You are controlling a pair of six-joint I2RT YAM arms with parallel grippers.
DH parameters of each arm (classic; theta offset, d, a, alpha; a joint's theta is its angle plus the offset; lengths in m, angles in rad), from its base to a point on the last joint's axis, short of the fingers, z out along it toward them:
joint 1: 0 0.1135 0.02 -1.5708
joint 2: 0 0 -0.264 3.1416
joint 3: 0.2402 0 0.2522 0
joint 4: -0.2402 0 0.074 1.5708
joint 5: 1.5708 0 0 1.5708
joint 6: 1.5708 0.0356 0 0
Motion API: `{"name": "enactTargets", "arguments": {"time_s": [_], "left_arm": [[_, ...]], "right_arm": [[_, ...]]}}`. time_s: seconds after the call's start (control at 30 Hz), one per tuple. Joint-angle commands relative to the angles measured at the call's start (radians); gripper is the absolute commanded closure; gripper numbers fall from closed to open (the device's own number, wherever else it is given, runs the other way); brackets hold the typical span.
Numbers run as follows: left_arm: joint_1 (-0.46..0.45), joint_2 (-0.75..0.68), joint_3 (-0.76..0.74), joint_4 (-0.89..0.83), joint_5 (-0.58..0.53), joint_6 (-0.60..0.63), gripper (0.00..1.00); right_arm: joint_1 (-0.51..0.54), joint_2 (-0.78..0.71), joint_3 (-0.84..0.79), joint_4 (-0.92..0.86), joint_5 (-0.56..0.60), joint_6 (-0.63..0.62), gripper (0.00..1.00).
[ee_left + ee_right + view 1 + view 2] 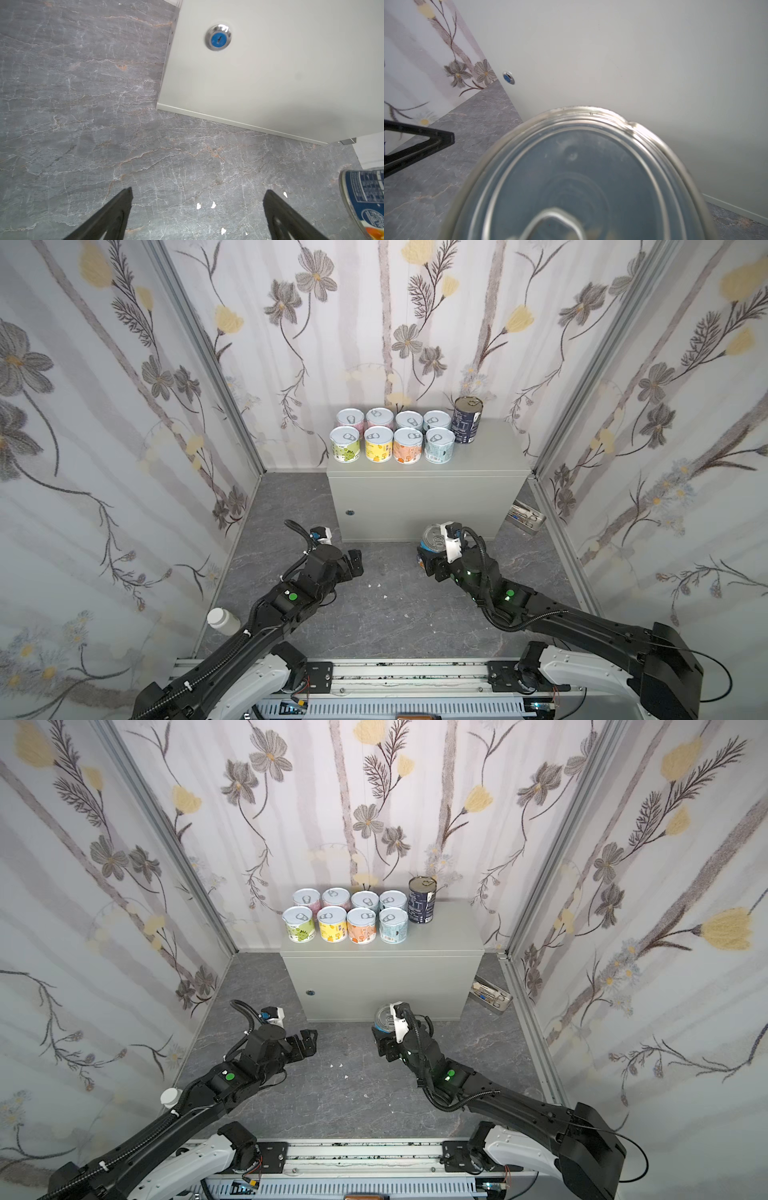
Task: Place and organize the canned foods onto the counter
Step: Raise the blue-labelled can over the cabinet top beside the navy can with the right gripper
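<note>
**Top views.** In both top views a pale grey-green metal worktop [490, 448] stands against the back wall, toward 1 o'clock of the dark marbled floor [374, 614]. It has a small round lock [350, 513] on its front.

At the 10 o'clock corner of its top, eight short cans [378, 433] with silver pull-tab lids stand in two close rows of four. From 9 to 3 o'clock the front row is a green can [345, 452], a yellow can [378, 451], an orange can [408, 452] and a pale blue can [439, 452] with a barcode. The print is too small to read. The back row [409, 420] is mostly hidden.

At 3 o'clock of that row stands a taller dark navy can [466, 423] with a panel of white print, unreadable. At 6 o'clock of it, down by the floor before the worktop's front, the right claw [429, 566] grips a blue can [432, 536] low on its body.

The left claw [355, 562], at 9 o'clock of the right one, hangs wide open and empty. A white-capped bottle [222, 620] lies at 8 o'clock of the floor. A metal tray [525, 518] sits at 3 o'clock of the worktop.

**Left wrist view.** Two black fingers [116, 212] are spread wide over floor dotted with white specks [198, 205]. The lock is a chrome ring with a blue keyhole centre. The blue can's side shows a block of tiny white print, a round seal and an orange patch, none of it legible.

**Right wrist view.** The blue can's blurred silver lid and pull tab fill most of the view. One black finger [446, 139] shows beside it, and the other is hidden.
</note>
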Motion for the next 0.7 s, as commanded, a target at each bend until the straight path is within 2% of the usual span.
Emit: {"name": "enactTargets", "arguments": {"time_s": [0.0, 0.3, 0.67], "left_arm": [[0.002, -0.008, 0.049, -0.066, 0.003, 0.026, 0.00], [0.029, -0.015, 0.242, -0.217, 0.006, 0.091, 0.00], [0.064, 0.058, 0.437, -0.316, 0.034, 0.158, 0.00]], "right_arm": [[0.001, -0.071, 0.050, -0.081, -0.049, 0.017, 0.61], [-0.049, -0.245, 0.253, -0.385, -0.116, 0.020, 0.61], [-0.182, -0.177, 0.594, -0.639, -0.192, -0.036, 0.62]]}}
